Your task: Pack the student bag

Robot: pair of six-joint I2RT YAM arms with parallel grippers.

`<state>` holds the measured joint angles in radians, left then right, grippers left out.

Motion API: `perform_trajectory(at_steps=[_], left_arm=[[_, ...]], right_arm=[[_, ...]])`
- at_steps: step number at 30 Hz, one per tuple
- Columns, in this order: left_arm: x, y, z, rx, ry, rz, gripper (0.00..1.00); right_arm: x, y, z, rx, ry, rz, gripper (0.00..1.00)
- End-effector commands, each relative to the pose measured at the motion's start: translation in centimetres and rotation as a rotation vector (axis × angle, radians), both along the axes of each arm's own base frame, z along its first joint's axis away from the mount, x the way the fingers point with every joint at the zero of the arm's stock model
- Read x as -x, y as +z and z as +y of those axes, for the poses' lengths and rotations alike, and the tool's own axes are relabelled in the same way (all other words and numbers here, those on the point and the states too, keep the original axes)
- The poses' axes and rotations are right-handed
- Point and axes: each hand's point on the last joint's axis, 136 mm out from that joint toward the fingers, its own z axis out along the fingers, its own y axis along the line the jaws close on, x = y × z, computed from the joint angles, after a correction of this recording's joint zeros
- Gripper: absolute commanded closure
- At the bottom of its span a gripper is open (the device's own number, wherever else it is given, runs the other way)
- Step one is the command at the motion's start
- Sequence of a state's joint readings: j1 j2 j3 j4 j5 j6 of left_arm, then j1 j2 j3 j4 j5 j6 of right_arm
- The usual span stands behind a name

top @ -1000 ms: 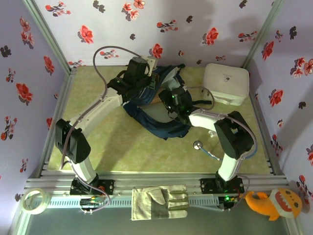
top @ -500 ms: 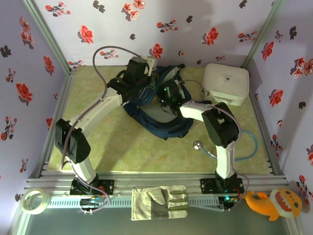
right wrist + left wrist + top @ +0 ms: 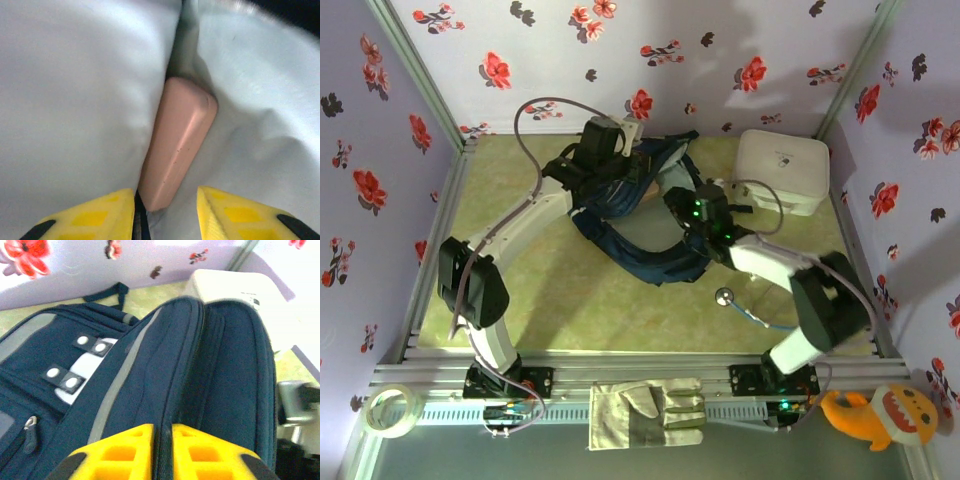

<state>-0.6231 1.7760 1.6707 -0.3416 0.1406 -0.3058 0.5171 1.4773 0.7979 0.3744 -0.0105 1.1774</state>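
bag [image 3: 642,256]: middle of worktop [image 3: 545,300], a bit toward 12 o'clock | feel: soft, floppy, probably light, so grab the zip rim [image 3: 204,340], not loose cloth | left pincer [image 3: 162,450]: fingers nearly together on that rim, can't tell if pinching | right pincer [image 3: 165,210]: partly open and empty, short of a pink block [image 3: 180,140]

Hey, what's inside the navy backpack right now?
A pink rounded block lies in a fold of pale lining inside the navy-blue fabric backpack. Anything deeper is covered by that lining.
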Motion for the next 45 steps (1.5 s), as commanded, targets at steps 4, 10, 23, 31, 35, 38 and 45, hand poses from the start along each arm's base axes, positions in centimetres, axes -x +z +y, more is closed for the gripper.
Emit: perform_trajectory(at_steps=[4, 10, 23, 31, 35, 38, 45], left_arm=[[0.6, 0.0, -0.6, 0.105, -0.065, 0.027, 0.33], [-0.4, -2.1, 3.5, 0.161, 0.065, 0.106, 0.19], [0.9, -13.9, 15.4, 0.264, 0.450, 0.452, 0.28], [2.3, -17.2, 13.6, 0.382, 0.402, 0.572, 0.51], [2.8, -17.8, 13.4, 0.393, 0.386, 0.584, 0.53], [2.7, -17.9, 12.6, 0.435, 0.354, 0.602, 0.54], [1.5, -18.2, 11.4, 0.496, 0.319, 0.622, 0.62]], right_arm=[[4.5, 1.4, -9.9, 0.243, -0.273, -0.009, 0.47], [6.2, 5.1, -12.4, 0.342, -0.300, -0.091, 0.39], [4.3, 0.5, -5.8, 0.323, -0.017, 0.038, 0.36], [3.2, -1.8, -3.0, 0.272, 0.068, 0.081, 0.39], [2.7, -2.8, -2.1, 0.258, 0.105, 0.103, 0.39], [2.3, -3.4, -1.6, 0.252, 0.118, 0.116, 0.38], [0.2, -3.9, -1.0, 0.250, 0.140, 0.107, 0.40]])
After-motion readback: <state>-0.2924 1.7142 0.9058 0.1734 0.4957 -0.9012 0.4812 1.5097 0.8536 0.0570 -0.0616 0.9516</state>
